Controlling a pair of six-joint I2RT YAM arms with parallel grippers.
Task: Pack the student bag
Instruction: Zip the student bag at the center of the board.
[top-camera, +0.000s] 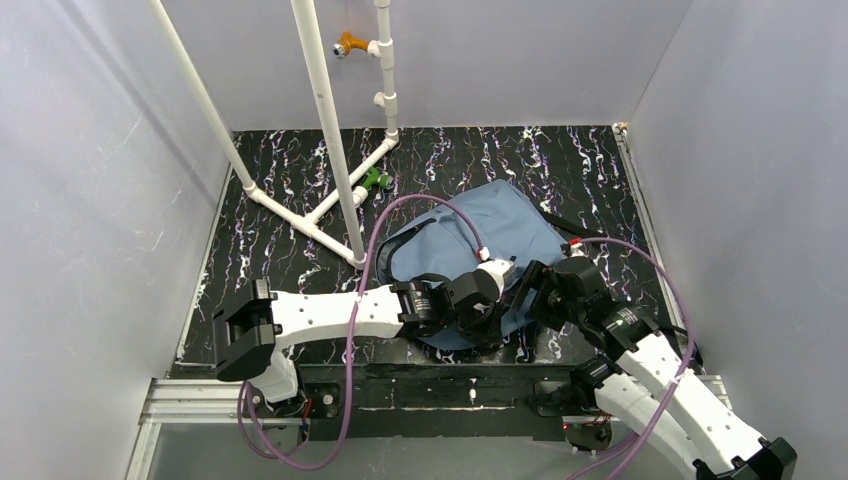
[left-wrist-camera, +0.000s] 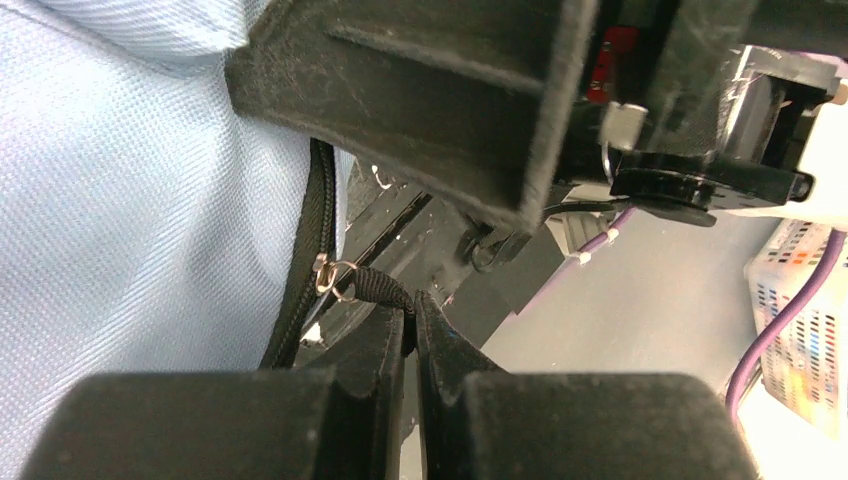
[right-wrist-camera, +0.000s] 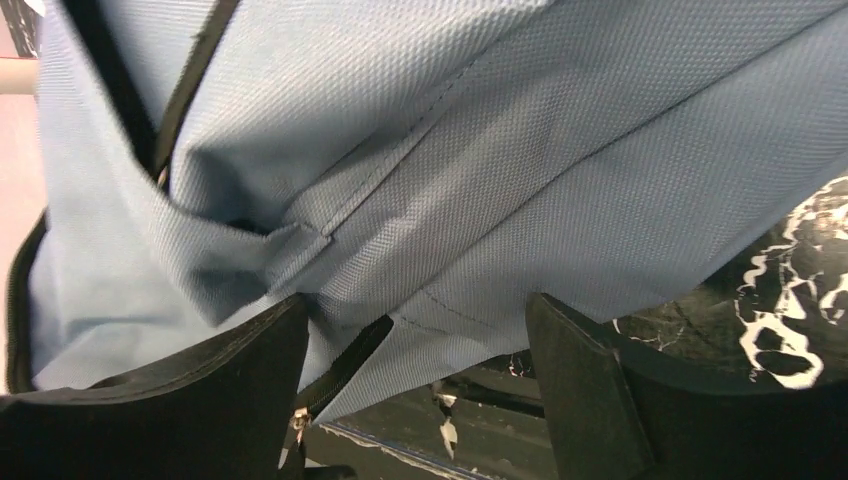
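The dusty-blue student bag (top-camera: 505, 235) lies on the black marbled table, right of centre. My left gripper (top-camera: 508, 277) is at its near edge, shut on the black cord zipper pull (left-wrist-camera: 378, 283) that hangs by a metal ring from the black zipper (left-wrist-camera: 318, 215). My right gripper (top-camera: 537, 290) sits just right of it, open, its fingers (right-wrist-camera: 575, 385) apart around a fold of blue fabric (right-wrist-camera: 440, 250) near the zipper's end (right-wrist-camera: 345, 370). No books show.
A white PVC pipe frame (top-camera: 330, 140) stands at the back left with a green clip (top-camera: 376, 180) at its foot. Grey walls close in on three sides. A black strap (top-camera: 560, 222) lies by the bag's right side. Purple cables loop over both arms.
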